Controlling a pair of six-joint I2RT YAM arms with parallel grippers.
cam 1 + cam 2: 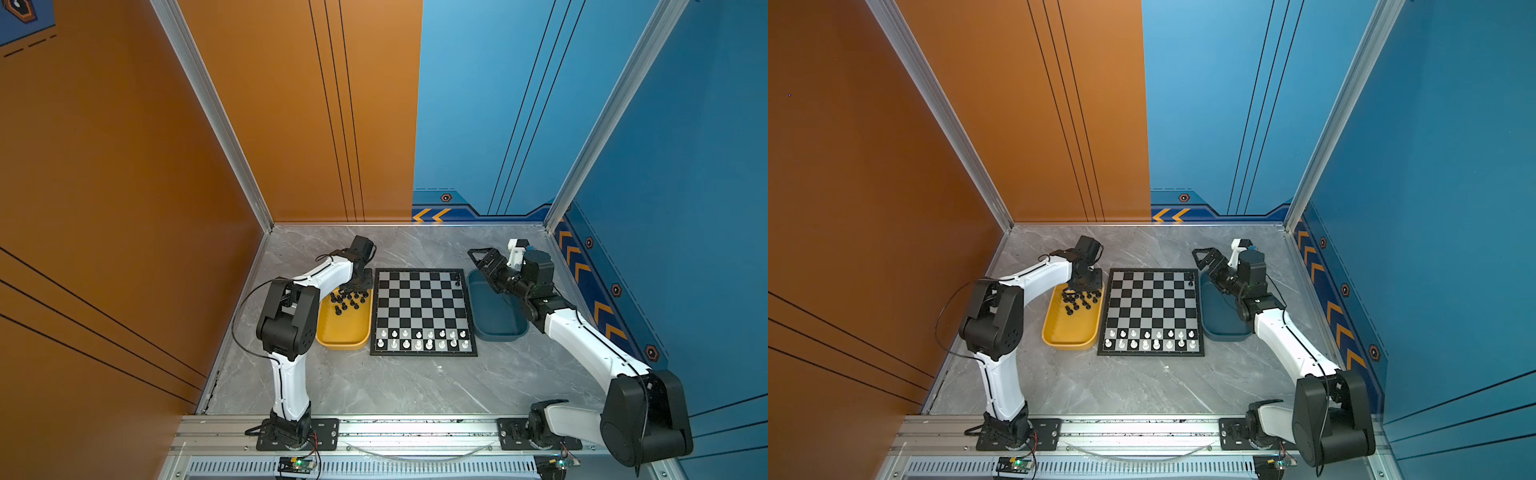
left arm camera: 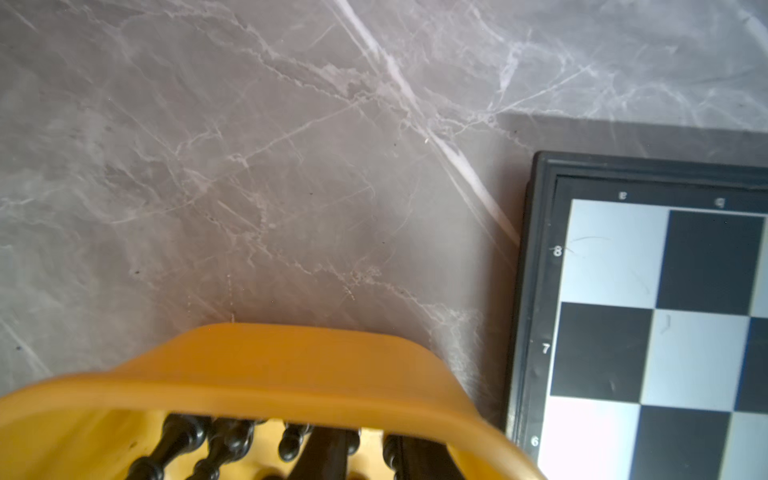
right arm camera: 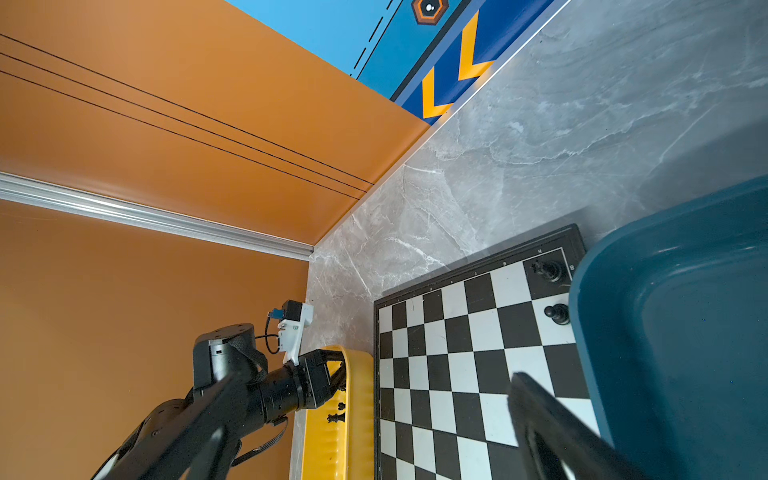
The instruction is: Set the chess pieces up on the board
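**A:** Where are your chess pieces [image 1: 348, 300]?

**B:** Most black ones crowd the yellow tray [image 1: 343, 334] just left of the board [image 1: 419, 309], level with its far half. Your left pincer [image 1: 352, 289] dips among them; I cannot tell whether it grips one. Two more stand on the board's far right corner.

**A:** Handling?

**B:** Likely light, rigid, slick: pinch one by its narrow stem, upright. Your right pincer [image 1: 478, 254], beyond that corner, gapes, holding nothing.

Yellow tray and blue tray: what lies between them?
The board, flanked by the yellow tray and blue tray, fills that stretch in both top views.
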